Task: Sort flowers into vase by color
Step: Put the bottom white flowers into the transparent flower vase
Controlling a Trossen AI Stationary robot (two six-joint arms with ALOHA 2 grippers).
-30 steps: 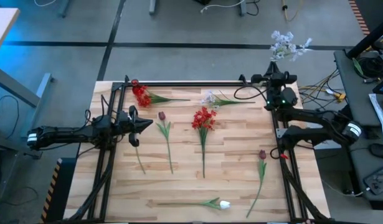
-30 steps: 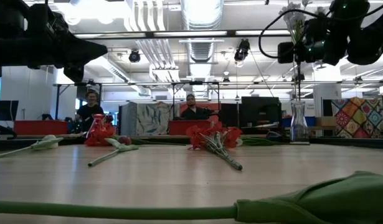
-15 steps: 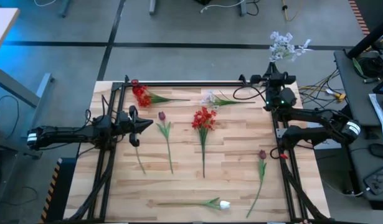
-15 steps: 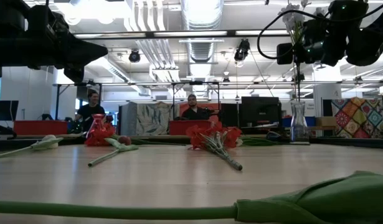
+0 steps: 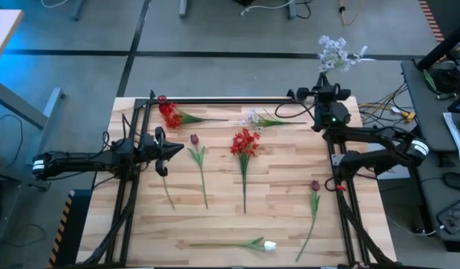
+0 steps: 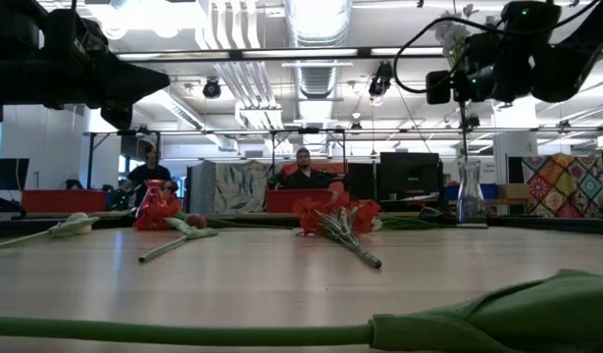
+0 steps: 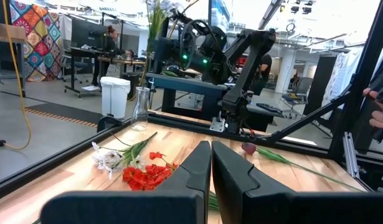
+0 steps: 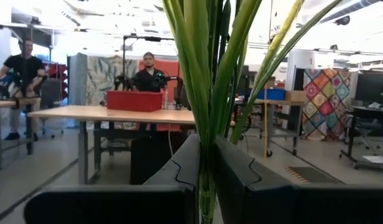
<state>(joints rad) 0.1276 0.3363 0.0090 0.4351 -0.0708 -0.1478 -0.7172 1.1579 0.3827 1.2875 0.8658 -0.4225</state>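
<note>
Flowers lie scattered over the wooden table (image 5: 274,224): a red cluster (image 5: 170,116) near the far left corner, a maroon tulip (image 5: 194,140) just right of the left gripper, a second red cluster (image 5: 244,142) at mid-table, a pale spray (image 5: 252,117) toward the far edge, another maroon tulip (image 5: 315,185) near the right rail, and a white tulip (image 5: 269,245) at the near edge.

One more pale blue-white spray (image 5: 336,52) is held up by the right gripper (image 5: 324,84) at the table's far right corner, its blossoms out past the far edge. In the right wrist view the two dark fingers (image 8: 179,165) are clamped tight on its bundle of green stems (image 8: 207,93).

The left gripper (image 5: 161,149) hangs over the left part of the table, its fingers (image 7: 194,171) pressed together with nothing between them.

A clear glass vase (image 6: 469,192) stands at the far right of the table in the low view. Beyond the table is an open workshop with desks, monitors and a patchwork quilt (image 6: 554,184); two people (image 6: 303,172) sit far back.
</note>
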